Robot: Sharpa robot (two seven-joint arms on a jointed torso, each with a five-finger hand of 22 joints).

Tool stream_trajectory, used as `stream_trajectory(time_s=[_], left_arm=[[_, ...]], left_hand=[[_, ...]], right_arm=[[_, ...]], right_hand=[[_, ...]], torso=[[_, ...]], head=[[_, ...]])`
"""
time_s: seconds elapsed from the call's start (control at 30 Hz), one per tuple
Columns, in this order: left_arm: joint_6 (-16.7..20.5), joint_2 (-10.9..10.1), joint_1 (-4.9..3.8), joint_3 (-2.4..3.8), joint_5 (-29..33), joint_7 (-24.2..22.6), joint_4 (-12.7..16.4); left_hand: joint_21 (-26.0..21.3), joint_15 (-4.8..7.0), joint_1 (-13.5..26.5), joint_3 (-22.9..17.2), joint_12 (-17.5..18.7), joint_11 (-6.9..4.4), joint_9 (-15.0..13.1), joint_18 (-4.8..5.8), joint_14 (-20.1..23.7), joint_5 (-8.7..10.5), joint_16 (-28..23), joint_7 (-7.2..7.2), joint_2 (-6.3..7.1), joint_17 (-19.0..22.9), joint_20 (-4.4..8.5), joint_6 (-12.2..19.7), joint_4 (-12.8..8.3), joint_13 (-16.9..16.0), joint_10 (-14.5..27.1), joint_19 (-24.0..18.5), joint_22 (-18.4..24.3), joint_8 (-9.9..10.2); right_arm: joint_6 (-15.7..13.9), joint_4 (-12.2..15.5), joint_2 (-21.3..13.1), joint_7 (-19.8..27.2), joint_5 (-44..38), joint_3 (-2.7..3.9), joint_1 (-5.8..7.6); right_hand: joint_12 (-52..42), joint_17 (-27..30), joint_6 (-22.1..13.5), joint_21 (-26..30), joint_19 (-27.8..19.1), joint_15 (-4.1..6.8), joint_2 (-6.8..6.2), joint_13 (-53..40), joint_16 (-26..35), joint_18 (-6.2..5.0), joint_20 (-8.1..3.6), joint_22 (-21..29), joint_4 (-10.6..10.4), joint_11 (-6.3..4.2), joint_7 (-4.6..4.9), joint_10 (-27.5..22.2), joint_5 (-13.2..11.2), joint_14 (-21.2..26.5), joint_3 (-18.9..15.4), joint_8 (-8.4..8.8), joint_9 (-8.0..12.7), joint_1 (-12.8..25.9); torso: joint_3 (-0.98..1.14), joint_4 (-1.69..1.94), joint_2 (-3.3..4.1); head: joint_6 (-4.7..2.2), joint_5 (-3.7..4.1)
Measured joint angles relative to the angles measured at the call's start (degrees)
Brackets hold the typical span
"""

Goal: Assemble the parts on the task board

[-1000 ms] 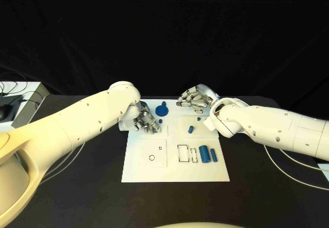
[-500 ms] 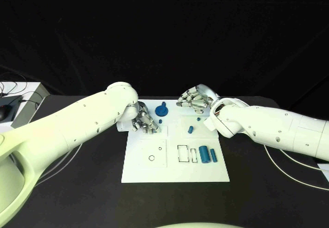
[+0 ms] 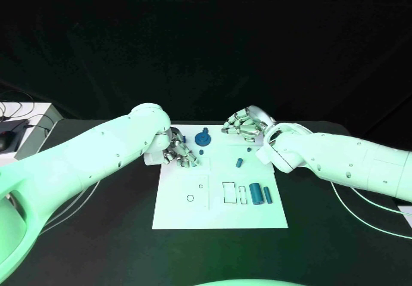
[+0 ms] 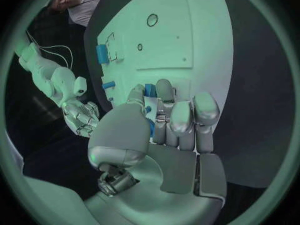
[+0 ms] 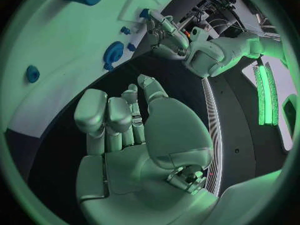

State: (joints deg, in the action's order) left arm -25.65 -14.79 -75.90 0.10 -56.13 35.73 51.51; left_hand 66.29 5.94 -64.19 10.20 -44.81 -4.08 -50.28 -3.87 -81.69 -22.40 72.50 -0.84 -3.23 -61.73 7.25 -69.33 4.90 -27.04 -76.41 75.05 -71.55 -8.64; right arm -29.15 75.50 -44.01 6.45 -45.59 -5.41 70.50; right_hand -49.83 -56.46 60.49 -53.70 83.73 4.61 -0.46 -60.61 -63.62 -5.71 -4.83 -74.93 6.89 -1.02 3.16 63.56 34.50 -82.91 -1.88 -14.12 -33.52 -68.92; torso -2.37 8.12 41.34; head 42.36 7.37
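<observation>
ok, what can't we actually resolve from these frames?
- Left hand, head view: its fingers cover whatever lies under them on the task board.
- Left wrist view: a blue part shows between the fingers; whether it is gripped or merely touched is unclear.
- Right hand, head view: fingers curled; contents, if any, too small to tell.

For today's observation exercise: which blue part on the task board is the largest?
The long blue cylinder lying at the task board's near right, beside a thinner blue rod; the others are smaller.

Blue parts (image 3: 261,193) on white task board (image 3: 219,214)
</observation>
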Motion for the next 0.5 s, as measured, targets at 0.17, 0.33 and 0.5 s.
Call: stream_trajectory(time_s=[0.17,0.33,0.5], left_arm=[[0.3,-0.1,0.00,0.01,0.0,0.0,0.2],[0.7,-0.3,0.00,0.04,0.1,0.0,0.4],[1.3,-0.5,0.01,0.10,0.5,0.0,0.7]], left_hand=[[0.0,0.00,-0.1,0.3,0.0,0.02,0.0,0.00,0.0,2.57,0.0,0.21,-0.08,0.0,0.00,-0.2,0.3,0.0,0.0,0.0,0.0,0.0],[0.0,0.00,-0.1,0.6,0.0,0.20,-0.1,0.00,0.0,2.88,0.0,0.21,-0.08,0.0,0.00,-0.2,0.3,0.0,-0.2,0.0,0.0,0.0],[0.0,0.00,-0.1,0.8,0.0,0.20,-0.1,0.00,0.0,2.88,0.0,0.21,-0.08,0.0,0.00,-0.2,0.5,0.0,-0.2,0.0,0.1,0.0]], right_arm=[[0.0,0.0,0.0,0.0,0.0,0.00,0.00],[0.0,0.0,0.0,0.0,0.0,0.02,0.00],[0.0,-0.1,0.1,0.0,0.0,0.02,0.00]], right_hand=[[0.0,0.0,0.0,0.0,0.0,0.00,0.00,0.0,0.0,0.00,0.00,0.0,0.0,0.00,0.00,0.0,0.0,0.0,0.0,0.00,0.0,0.0],[0.0,0.0,0.0,0.0,0.0,0.00,0.00,-0.1,0.0,0.00,0.00,0.0,0.5,0.00,0.00,0.0,0.0,0.0,0.0,0.00,0.0,0.0],[0.0,0.0,0.0,0.0,0.0,0.00,0.00,-0.1,0.0,0.00,0.00,0.0,0.5,0.00,0.00,0.0,0.0,0.0,0.0,0.00,0.0,0.0]], torso=[[0.00,-0.01,0.02],[0.01,-0.02,0.03],[0.04,-0.02,0.04]], head=[[0.01,-0.01],[0.01,-0.05],[0.04,-0.05]])
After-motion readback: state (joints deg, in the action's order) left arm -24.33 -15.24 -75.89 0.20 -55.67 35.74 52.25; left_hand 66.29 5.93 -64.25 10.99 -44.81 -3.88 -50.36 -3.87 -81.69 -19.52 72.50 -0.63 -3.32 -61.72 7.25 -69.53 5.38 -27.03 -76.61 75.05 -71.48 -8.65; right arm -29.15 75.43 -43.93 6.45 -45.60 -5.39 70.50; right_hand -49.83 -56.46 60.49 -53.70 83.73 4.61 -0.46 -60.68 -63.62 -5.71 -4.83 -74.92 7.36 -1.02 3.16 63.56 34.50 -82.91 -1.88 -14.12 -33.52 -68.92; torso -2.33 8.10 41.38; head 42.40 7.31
